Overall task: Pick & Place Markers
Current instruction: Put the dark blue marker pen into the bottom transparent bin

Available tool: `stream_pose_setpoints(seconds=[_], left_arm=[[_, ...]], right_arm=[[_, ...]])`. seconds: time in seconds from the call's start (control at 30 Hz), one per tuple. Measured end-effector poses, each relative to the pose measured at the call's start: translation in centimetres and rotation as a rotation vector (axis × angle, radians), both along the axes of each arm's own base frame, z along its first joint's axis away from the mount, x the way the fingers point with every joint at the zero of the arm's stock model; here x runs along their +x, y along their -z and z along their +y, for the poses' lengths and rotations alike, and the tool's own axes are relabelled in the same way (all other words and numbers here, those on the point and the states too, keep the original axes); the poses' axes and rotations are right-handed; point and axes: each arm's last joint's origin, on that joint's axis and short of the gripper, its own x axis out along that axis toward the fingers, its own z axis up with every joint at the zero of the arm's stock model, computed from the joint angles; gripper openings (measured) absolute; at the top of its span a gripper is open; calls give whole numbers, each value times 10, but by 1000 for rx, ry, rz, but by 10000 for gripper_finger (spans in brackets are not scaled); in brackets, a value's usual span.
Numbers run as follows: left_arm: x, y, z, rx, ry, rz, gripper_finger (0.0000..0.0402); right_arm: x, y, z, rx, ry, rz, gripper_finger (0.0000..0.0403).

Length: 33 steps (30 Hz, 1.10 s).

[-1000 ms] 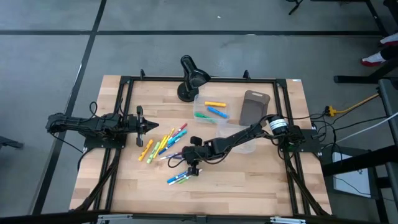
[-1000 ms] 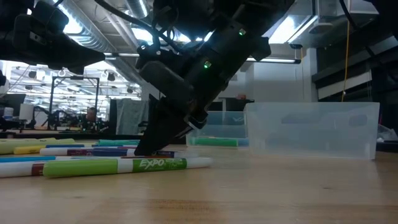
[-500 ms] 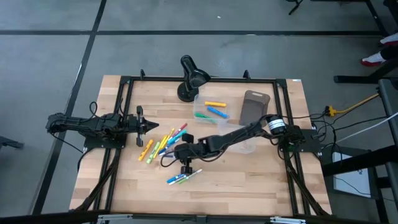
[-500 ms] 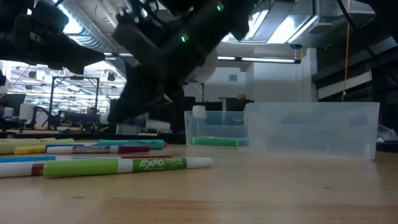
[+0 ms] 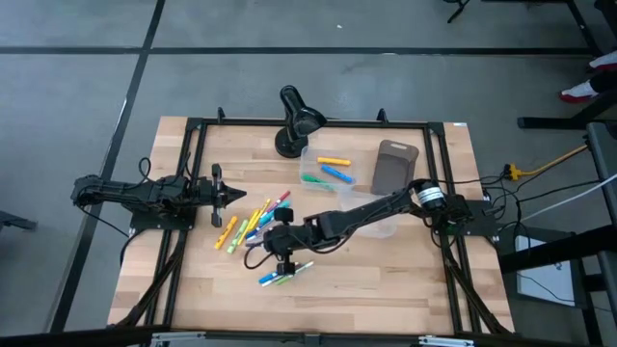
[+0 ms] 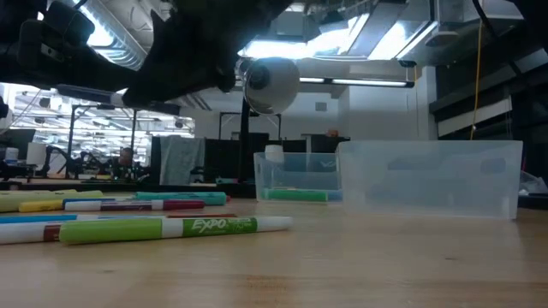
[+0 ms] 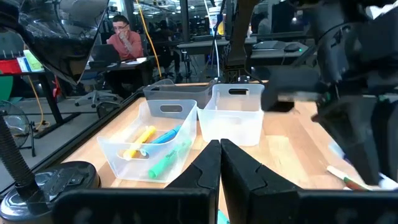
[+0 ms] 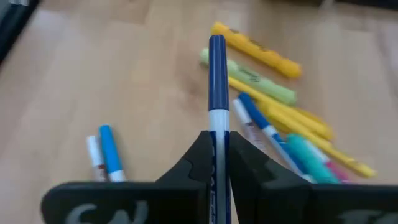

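Wooden worktop, loose markers fanned centre-left. Right gripper clenched on a dark-blue, white-banded marker, above the pile. Advice: carry level, clear the clear plastic bin's wall before releasing. Left gripper idle at left edge, jaws pressed together. Low view shows the grasp; bin contents partly obscured.
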Motion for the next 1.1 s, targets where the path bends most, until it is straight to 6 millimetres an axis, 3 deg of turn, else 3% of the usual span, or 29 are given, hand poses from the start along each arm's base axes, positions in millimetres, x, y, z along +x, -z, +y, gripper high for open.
stream_pose_setpoints(seconds=[0.6, 0.93, 1.1], left_arm=[[0, 0, 0, 0, 0, 0, 6], [0, 0, 0, 0, 0, 0, 6], [0, 0, 0, 0, 0, 0, 6]], right_arm=[[-10, -2, -6, -51, 86, 126, 33], [-25, -65, -12, -133, 135, 237, 33], [-37, -77, -17, -187, 215, 315, 33]])
